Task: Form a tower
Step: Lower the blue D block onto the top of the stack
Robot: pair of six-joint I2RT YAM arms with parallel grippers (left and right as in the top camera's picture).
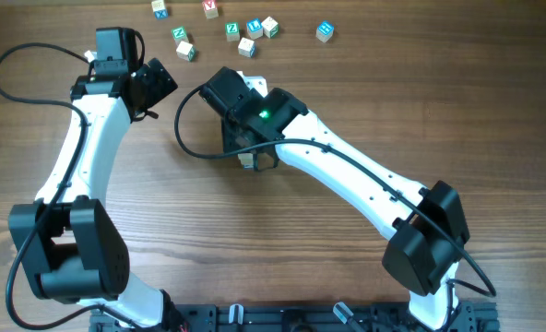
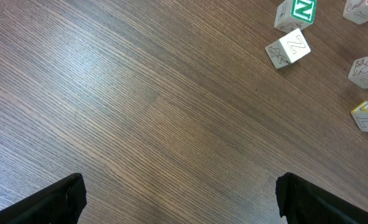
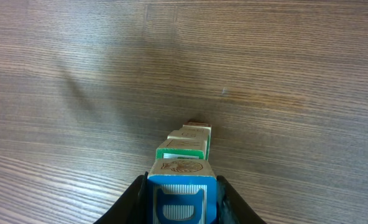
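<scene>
Right hand clasps the tower by its blue top cube, mostly hidden from overhead; left hand gapes wide.

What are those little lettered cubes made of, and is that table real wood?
The cubes in the tower look like pale wood with a matt finish: bare tan faces, with green and blue painted or printed borders. The loose cubes look alike. The table shows streaky brown grain with a dull sheen; solid wood or wood-look laminate, I cannot tell.
</scene>
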